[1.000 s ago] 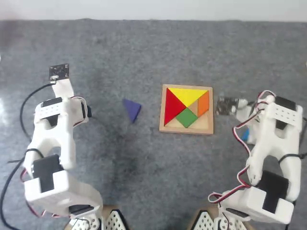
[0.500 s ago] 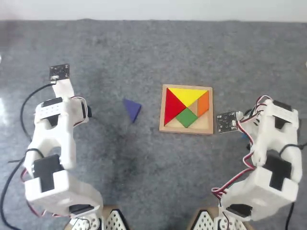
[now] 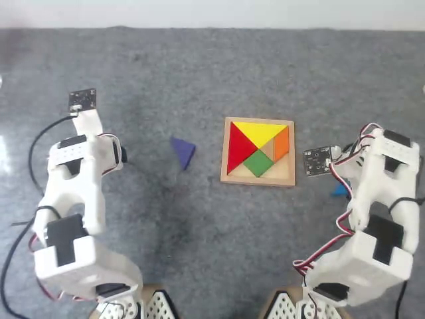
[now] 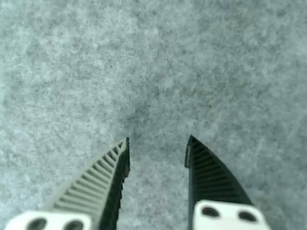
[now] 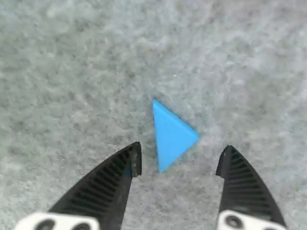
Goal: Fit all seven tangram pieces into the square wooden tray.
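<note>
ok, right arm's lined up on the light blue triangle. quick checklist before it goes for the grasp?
1. Right gripper open: ok, jaws spread.
2. Light blue triangle between the fingertips: ok, flat on the mat, untouched.
3. Height above it: cannot tell.
4. Room in the tray: ok, bare wood along its near edge.
5. Left gripper empty: ok, open over bare mat.
6. Dark blue triangle out of the path: ok, left of the tray, apart from it.
</note>
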